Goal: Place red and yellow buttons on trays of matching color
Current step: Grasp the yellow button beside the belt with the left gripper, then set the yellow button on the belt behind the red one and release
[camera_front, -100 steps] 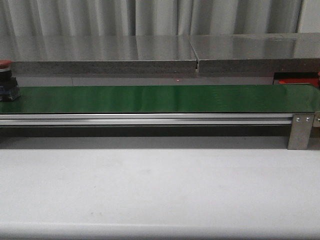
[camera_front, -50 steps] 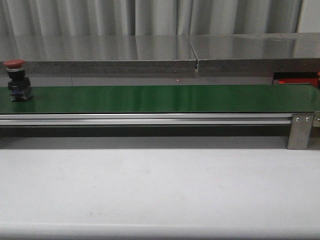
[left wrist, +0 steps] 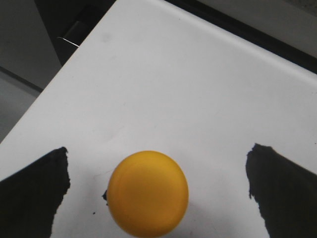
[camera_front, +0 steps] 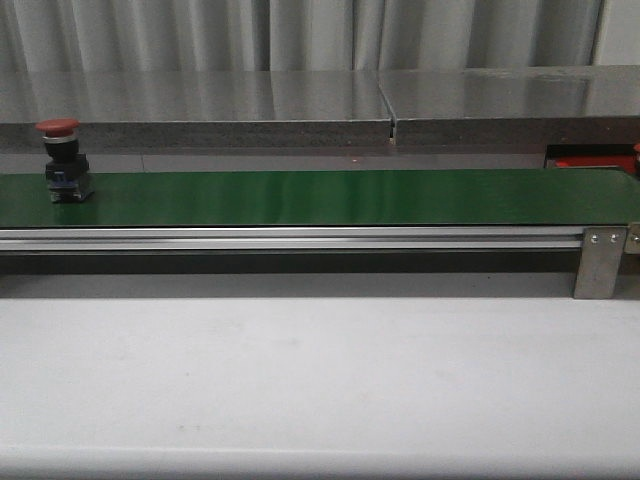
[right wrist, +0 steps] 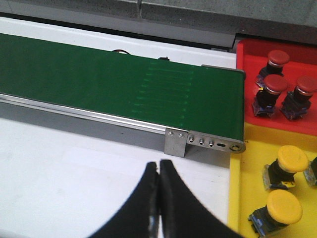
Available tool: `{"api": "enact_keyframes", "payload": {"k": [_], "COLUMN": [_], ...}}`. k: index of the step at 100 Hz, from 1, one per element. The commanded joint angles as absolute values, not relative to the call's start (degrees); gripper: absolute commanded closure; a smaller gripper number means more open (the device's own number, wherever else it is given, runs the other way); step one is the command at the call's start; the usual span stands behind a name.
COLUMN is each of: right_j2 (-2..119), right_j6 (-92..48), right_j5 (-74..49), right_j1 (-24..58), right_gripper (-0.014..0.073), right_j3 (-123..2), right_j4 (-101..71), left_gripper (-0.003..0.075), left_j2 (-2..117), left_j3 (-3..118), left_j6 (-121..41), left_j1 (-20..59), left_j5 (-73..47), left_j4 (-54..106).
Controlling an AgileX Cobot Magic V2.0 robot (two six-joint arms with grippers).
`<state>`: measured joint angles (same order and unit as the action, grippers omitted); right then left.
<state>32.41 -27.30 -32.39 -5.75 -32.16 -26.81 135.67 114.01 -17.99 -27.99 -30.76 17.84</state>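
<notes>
While one red button stands upright on the green belt near its left end in the front view, my right wrist view counts three more red buttons in the red tray and two whole yellow buttons in the yellow tray, with a sliver of a further one cut by the picture's edge. One yellow button sits on the white worktop under my left wrist camera.

My left tool is spread wide, one dark finger on each side of that yellow button, neither touching it; the button lies between them, slightly nearer one finger than the other. My right tool has its fingers pressed together, tip to tip, with nothing between them. It hangs over the white worktop just on the near side of the belt's metal end bracket, beside the yellow tray and well apart from the red button on the belt.
</notes>
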Motion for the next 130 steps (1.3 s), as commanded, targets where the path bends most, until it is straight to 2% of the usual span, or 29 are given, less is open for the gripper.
{"api": "enact_keyframes", "payload": {"k": [1, 18, 25, 34, 51, 92, 117, 130], "right_j2": [32.39, 32.39, 32.39, 32.39, 32.39, 32.39, 32.39, 32.39], "right_j6": [-27.68, -27.68, -27.68, -27.68, -27.68, -27.68, -27.68, -27.68], "right_j5": [-29.07, -29.07, -29.07, -29.07, -29.07, -29.07, -29.07, -29.07], "right_j1": [-5.61, -5.61, -5.61, -5.61, -5.61, -5.61, -5.61, -5.61], "right_gripper": [0.071, 0.071, 0.071, 0.071, 0.071, 0.071, 0.071, 0.071], "right_j3": [-33.61, -33.61, -33.61, -33.61, -33.61, -33.61, -33.61, -33.61], "right_j4": [-27.47, -27.47, -27.47, -27.47, -27.47, -27.47, -27.47, -27.47], "left_gripper": [0.0029, 0.003, 0.0053, 0.012, 0.0294, 0.0616, 0.0738, 0.0739], "left_j2": [132.61, 133.16, 133.16, 133.16, 133.16, 133.16, 130.49, 125.79], "left_j3": [116.69, 116.92, 116.92, 116.92, 116.92, 117.35, 120.78, 120.78], "left_j6": [-17.95, -17.95, -17.95, -17.95, -17.95, -17.95, -17.95, -17.95], "left_j1": [-28.12, -28.12, -28.12, -28.12, -28.12, -28.12, -28.12, -28.01], "left_j5": [-28.15, -28.14, -28.14, -28.47, -29.82, -32.21, -38.37, -40.85], "left_j4": [19.05, 19.05, 19.05, 19.05, 19.05, 19.57, 24.57, 25.89]}}
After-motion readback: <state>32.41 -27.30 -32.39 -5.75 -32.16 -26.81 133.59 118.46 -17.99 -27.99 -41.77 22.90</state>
